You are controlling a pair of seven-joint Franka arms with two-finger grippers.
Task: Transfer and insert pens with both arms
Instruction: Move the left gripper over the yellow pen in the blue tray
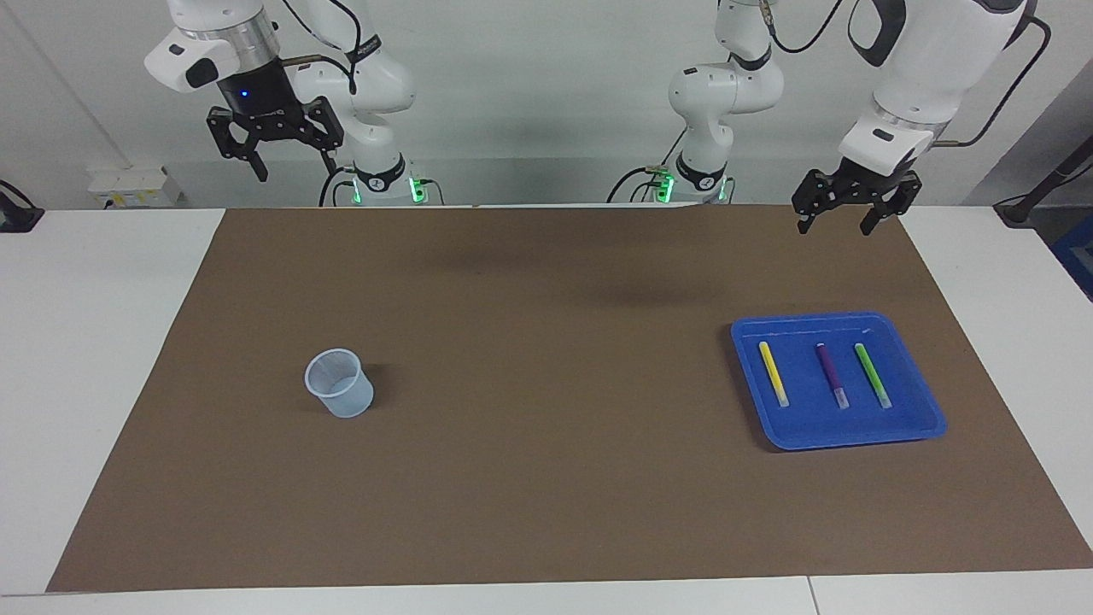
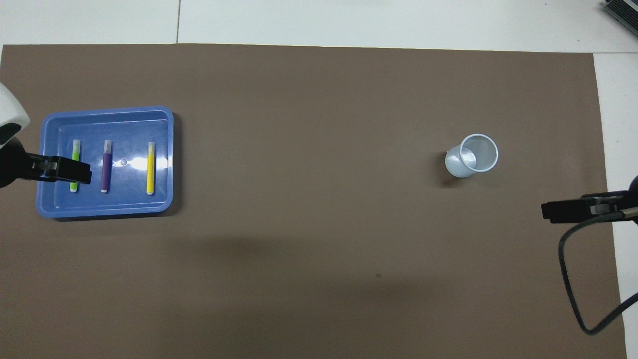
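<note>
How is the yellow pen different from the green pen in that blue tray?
The yellow pen is yellow, the green pen green. The yellow pen lies at the tray's edge toward the cup, with the purple pen between it and the green pen; the green pen lies at the tray's outer edge. Both lie flat, roughly parallel, about equally long, pale ends pointing away from the robots.

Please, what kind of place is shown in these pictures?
Probably a robotics lab bench. Two white arms are fixed at the edge of a white table covered with a brown mat, and a tray of pens and a cup are laid out neatly.
</note>
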